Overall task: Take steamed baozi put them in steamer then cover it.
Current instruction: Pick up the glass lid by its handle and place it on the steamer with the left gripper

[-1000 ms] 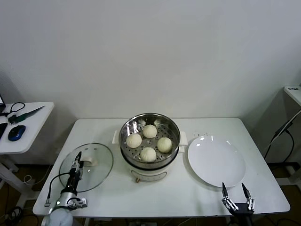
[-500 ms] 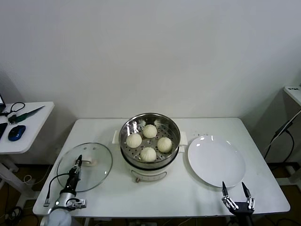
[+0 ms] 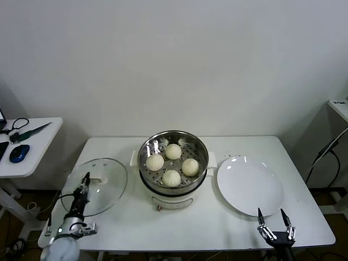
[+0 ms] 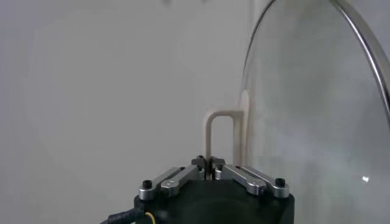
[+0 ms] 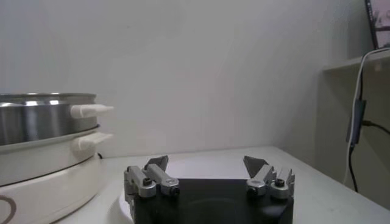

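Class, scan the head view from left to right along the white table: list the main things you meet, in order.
Round clear glass lid held by the left gripper → shiny stainless-steel steamer holding four cream-white buns → flat white plate → right gripper.

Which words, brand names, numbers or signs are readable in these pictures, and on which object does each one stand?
None can be read.
The steamer has a small round mark low on its front, too small to read.
The cover, held by the left gripper, the plate, the steamed baozi and the right gripper show no text.
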